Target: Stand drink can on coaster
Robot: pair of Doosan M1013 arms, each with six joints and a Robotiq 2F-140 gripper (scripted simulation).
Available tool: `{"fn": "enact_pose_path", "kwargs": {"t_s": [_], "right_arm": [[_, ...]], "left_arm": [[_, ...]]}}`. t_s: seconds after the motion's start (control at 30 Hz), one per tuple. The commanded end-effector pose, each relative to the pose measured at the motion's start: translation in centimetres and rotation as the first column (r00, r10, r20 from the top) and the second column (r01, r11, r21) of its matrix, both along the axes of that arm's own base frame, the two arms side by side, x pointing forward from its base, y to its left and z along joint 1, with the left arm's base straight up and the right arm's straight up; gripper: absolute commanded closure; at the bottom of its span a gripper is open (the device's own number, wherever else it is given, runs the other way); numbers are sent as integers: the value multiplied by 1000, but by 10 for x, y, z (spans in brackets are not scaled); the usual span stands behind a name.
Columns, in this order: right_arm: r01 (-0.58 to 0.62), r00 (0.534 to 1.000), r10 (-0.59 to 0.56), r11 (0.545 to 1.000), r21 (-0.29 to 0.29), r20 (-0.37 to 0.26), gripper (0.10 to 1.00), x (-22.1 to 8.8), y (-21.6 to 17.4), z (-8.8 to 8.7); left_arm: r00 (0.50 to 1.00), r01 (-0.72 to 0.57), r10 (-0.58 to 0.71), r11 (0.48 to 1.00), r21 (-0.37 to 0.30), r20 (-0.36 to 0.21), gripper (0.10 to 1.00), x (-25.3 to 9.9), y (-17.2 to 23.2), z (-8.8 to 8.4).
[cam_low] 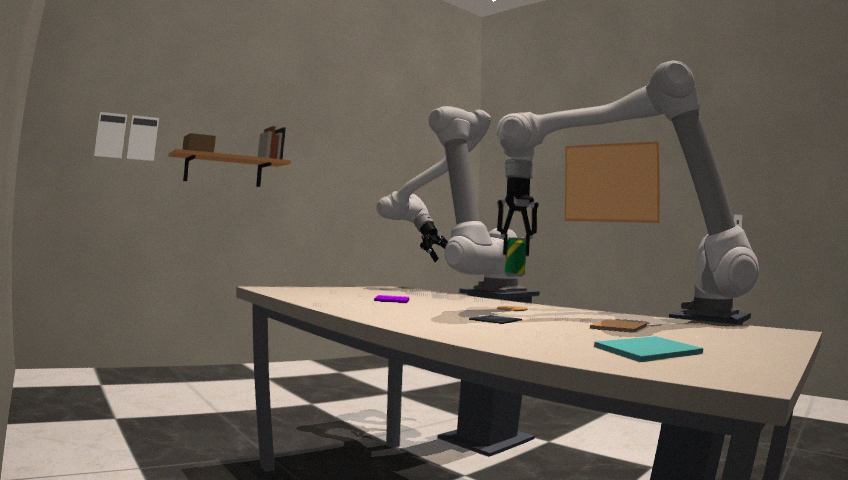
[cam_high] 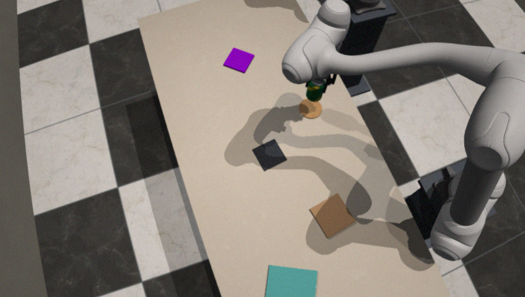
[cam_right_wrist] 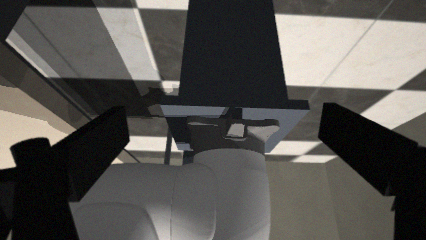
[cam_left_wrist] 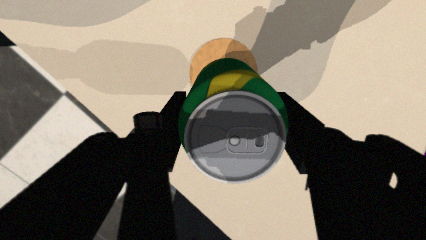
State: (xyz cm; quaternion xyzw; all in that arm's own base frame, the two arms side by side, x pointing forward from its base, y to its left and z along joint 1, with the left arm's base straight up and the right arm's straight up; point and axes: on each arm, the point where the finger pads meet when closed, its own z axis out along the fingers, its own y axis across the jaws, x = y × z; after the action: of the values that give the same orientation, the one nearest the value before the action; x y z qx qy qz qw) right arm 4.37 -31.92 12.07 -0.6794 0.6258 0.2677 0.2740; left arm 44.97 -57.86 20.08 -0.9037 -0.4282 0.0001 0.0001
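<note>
The left gripper (cam_high: pixel 316 84) (cam_low: pixel 516 245) (cam_left_wrist: pixel 229 108) is partly closed, its fingers pressed to both sides of the drink can (cam_high: pixel 314 91) (cam_low: pixel 515 256) (cam_left_wrist: pixel 232 135) — upright and in the air above the worktop (cam_high: pixel 206 146) (cam_low: pixel 357 306) (cam_left_wrist: pixel 380 100). The round cork coaster (cam_high: pixel 312 114) (cam_low: pixel 512 308) (cam_left_wrist: pixel 205 60) lies flat below, near the long edge on the arms' side and well in from the corners. Beyond that same edge, the right gripper (cam_low: pixel 439 251) (cam_right_wrist: pixel 224 122) hangs wide open — nothing between its fingers.

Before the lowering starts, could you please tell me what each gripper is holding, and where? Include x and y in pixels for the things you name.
The left gripper (cam_low: pixel 516 245) (cam_left_wrist: pixel 229 108) grips the can (cam_high: pixel 314 91) (cam_low: pixel 515 258) (cam_left_wrist: pixel 235 137) by its sides, near the top; the right gripper (cam_right_wrist: pixel 224 122) holds nothing.
</note>
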Motion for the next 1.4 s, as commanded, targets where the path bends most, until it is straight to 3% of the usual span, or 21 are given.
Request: {"fn": "enact_pose_path", "kwargs": {"t_s": [0.0, 0.13, 0.3, 0.4, 1.0, 1.37], "right_arm": [[0, 1000, 0, 1000, -1, 0, 98, 0, 0, 0], [0, 1000, 0, 1000, -1, 0, 98, 0, 0, 0], [0, 1000, 0, 1000, -1, 0, 98, 0, 0, 0], [0, 1000, 0, 1000, -1, 0, 98, 0, 0, 0], [0, 1000, 0, 1000, -1, 0, 98, 0, 0, 0], [0, 1000, 0, 1000, -1, 0, 98, 0, 0, 0]], "left_arm": [[1000, 0, 0, 1000, -1, 1, 999, 0, 0, 1], [1000, 0, 0, 1000, -1, 1, 999, 0, 0, -11], [1000, 0, 0, 1000, -1, 1, 999, 0, 0, -62], [1000, 0, 0, 1000, -1, 1, 999, -1, 0, -81], [1000, 0, 0, 1000, -1, 1, 999, 0, 0, -97], [1000, 0, 0, 1000, -1, 1, 999, 0, 0, -99]]}}
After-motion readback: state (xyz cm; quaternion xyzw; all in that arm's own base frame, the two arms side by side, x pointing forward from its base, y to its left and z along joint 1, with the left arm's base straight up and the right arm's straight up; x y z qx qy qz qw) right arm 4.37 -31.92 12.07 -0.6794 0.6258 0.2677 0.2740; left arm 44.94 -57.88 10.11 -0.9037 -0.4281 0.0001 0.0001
